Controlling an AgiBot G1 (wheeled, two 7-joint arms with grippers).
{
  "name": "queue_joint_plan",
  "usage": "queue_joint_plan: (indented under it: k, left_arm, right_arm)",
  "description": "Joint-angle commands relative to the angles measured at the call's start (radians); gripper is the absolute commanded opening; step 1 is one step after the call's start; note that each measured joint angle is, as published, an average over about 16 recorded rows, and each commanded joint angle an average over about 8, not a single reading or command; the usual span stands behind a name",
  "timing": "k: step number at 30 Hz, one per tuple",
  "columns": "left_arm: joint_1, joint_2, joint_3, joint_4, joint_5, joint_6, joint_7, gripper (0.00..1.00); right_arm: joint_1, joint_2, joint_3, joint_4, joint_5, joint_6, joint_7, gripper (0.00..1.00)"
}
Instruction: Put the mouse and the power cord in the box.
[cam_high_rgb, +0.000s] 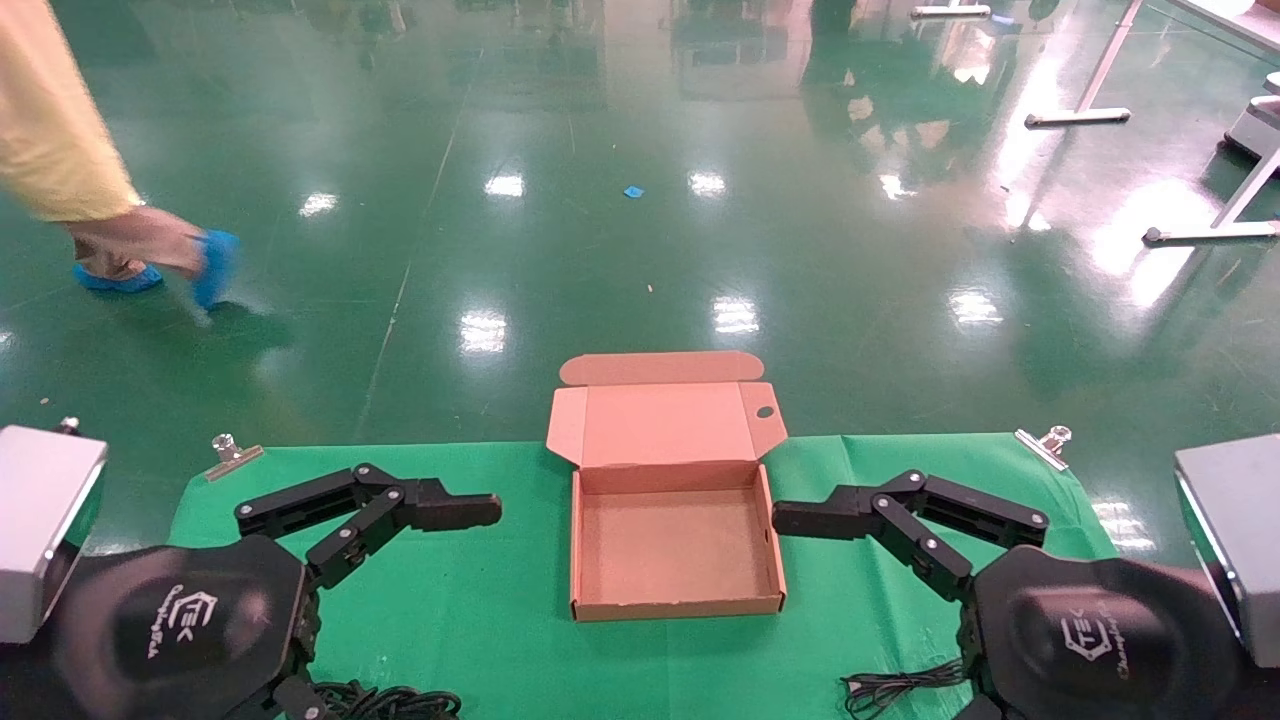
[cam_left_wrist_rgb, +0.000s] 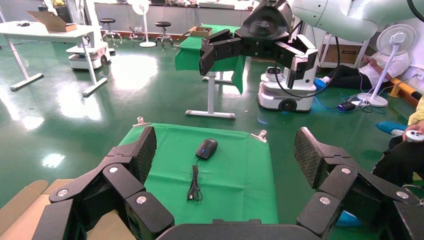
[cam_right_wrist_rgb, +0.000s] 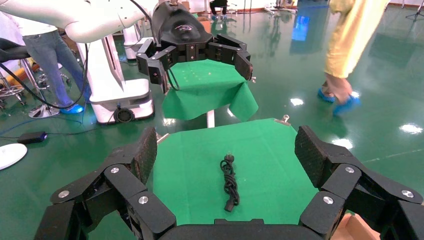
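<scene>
The brown box (cam_high_rgb: 676, 606) lies open in the middle of the green cloth with its lid (cam_high_rgb: 660, 425) folded back; nothing is inside. My left gripper (cam_high_rgb: 470, 512) hovers left of it, open and holding nothing. My right gripper (cam_high_rgb: 800, 518) hovers to the right, also open. The left wrist view looks between its own fingers (cam_left_wrist_rgb: 226, 150) at the black mouse (cam_left_wrist_rgb: 206, 148) and its bundled wire (cam_left_wrist_rgb: 194, 182). Between the right gripper's fingers (cam_right_wrist_rgb: 226, 150), the right wrist view shows the power cord (cam_right_wrist_rgb: 230, 182) in a twisted bundle. From the head, only cable ends (cam_high_rgb: 895, 688) (cam_high_rgb: 395, 700) show under the wrists.
Metal clips (cam_high_rgb: 232, 452) (cam_high_rgb: 1043, 443) pin the cloth at the table's far corners. A person in yellow (cam_high_rgb: 60, 120) walks on the green floor at far left. Table legs (cam_high_rgb: 1090, 110) stand at the far right.
</scene>
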Motion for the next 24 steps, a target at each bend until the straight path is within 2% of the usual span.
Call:
queue_joint_plan:
  k: [1, 24]
  left_arm:
    - [0.000, 0.000, 0.000, 0.000, 0.000, 0.000, 0.000, 1.00]
    - [0.000, 0.000, 0.000, 0.000, 0.000, 0.000, 0.000, 1.00]
  right_arm:
    - [0.000, 0.000, 0.000, 0.000, 0.000, 0.000, 0.000, 1.00]
    - [0.000, 0.000, 0.000, 0.000, 0.000, 0.000, 0.000, 1.00]
